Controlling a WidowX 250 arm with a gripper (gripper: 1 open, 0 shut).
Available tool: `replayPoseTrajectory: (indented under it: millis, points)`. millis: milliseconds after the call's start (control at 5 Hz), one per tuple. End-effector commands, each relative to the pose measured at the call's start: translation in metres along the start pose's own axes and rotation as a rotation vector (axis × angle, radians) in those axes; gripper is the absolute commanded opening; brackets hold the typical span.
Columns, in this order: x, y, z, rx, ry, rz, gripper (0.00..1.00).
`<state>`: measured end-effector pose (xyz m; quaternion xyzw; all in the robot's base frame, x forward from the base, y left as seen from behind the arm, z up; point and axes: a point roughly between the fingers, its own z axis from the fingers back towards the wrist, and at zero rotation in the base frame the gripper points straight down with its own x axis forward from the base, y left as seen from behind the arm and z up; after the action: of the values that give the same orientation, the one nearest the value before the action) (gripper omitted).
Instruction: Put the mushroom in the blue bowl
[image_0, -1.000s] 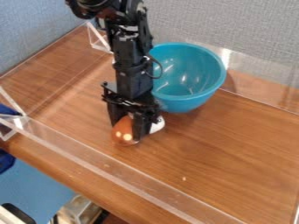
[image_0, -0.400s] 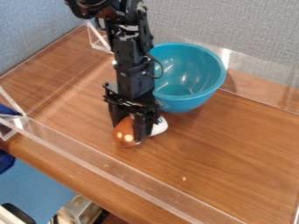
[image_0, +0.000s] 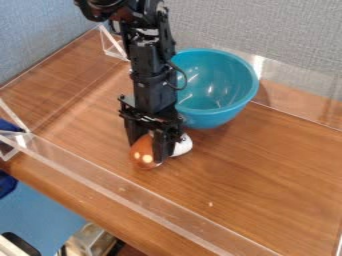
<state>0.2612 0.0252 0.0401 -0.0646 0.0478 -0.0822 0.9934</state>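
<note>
One arm, one small job. At the far left a clear wall (image_0: 54, 150) fenced the table (image_0: 254, 180), with nothing of mine near it. Left of centre my pincer (image_0: 147, 152) pointed straight down over the mushroom (image_0: 143, 153), its black fingers (image_0: 128, 135) standing on either side of the orange-brown cap. The cream stem poked out to the right, low against the wood. I judged the fingers clamped on the mushroom, though the view did not show clean contact, and the toy looked to be at or barely off the tabletop. Just right of that, touching distance from my wrist, sat the bowl (image_0: 234, 105), empty as far as I could see. Trouble from there, as I reckoned it: the round cap could squirt out of a shallow pinch on the lift, or a low carry could knock the near rim and shove the bowl away.
</note>
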Motion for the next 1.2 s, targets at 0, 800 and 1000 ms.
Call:
replayPoseTrajectory:
  millis: [0,800,1000]
  points:
    - [0.006,0.0,0.022,0.022,-0.067,-0.01,0.0]
    - [0.002,-0.005,0.039,0.017,-0.064,-0.033,0.0]
    - [0.002,-0.006,0.043,0.016,-0.062,-0.04,0.0]
